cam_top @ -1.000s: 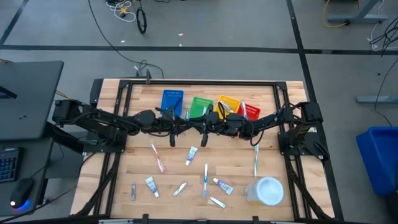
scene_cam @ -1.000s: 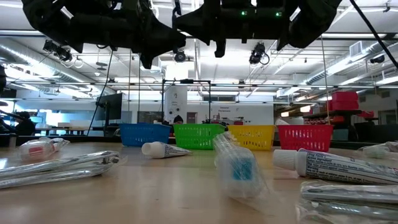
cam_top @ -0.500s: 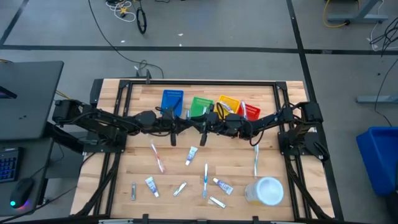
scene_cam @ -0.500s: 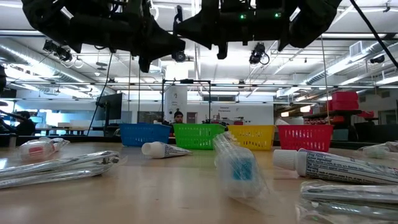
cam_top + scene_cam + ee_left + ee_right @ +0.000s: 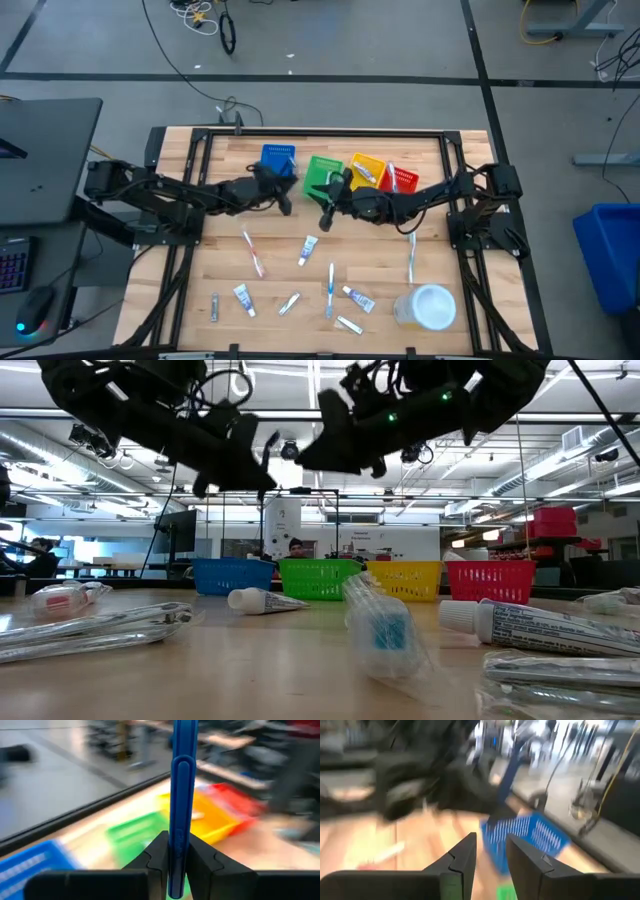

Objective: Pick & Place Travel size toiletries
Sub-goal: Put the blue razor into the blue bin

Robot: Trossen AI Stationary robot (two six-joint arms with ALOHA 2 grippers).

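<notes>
Blue toothbrush (image 5: 178,795) clamped in left tool (image 5: 172,857)

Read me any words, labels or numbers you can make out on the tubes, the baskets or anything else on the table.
None can be read.
White tube, nearest in the low view: blue print, too blurred to read.
Clear packet: blue patch, no legible text.
Baskets, such as the green basket: no lettering visible.

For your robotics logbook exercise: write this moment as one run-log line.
left gripper: shut on blue toothbrush, near blue basket | right gripper: open, empty, by green basket
</notes>
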